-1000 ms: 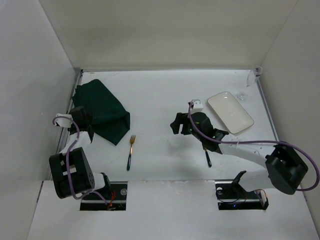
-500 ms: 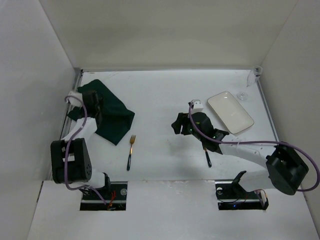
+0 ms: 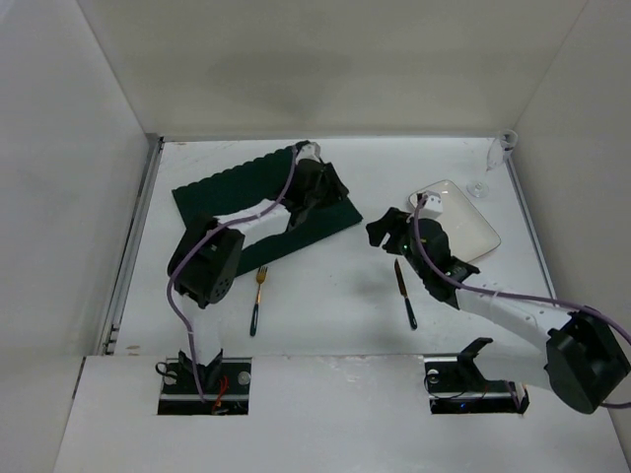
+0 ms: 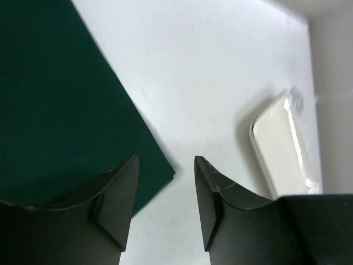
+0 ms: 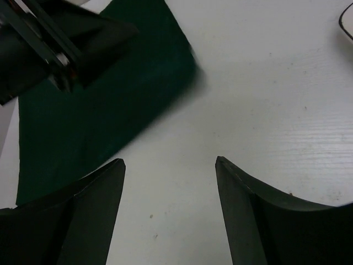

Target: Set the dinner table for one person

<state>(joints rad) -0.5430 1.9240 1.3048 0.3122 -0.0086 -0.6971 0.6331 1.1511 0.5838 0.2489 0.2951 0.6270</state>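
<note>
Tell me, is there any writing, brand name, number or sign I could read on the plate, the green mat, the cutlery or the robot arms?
None: no word, label, brand, number or sign can be read in any view.
The table, green placemat, white plate, fork and knife all look plain.
The fittings at the arms' bases are too small to show any marking.

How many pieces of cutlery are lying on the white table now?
2. A fork lies near the front, just before the green placemat; a knife lies in front of the white plate. More could be hidden under the arms.
</note>
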